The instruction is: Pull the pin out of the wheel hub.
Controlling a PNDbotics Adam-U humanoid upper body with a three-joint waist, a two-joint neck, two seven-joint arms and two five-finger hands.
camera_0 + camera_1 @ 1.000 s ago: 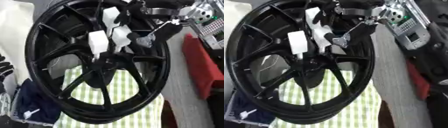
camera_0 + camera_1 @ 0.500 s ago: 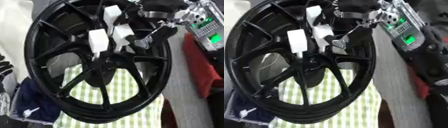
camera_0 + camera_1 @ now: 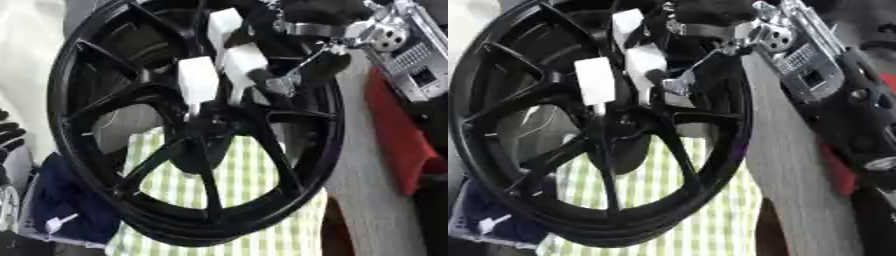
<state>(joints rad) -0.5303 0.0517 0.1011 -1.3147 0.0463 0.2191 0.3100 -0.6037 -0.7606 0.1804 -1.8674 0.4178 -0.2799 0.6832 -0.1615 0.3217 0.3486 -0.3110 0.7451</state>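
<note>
Right hand (image 3: 229,70) fingers curl over the wheel hub (image 3: 206,127).

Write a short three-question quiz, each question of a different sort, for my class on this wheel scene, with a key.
1. True or false: the black wheel lies flat on the table.
2. Which hand is at the wheel's hub? A) left B) right C) neither
3. Fill in: under the wheel lies a green-and-white ______ cloth.

Key: 1. True; it lies face up. 2. B; the right hand, with black fingers, comes in from the upper right, while the left hand rests idle at the left edge. 3. Checked.
</note>
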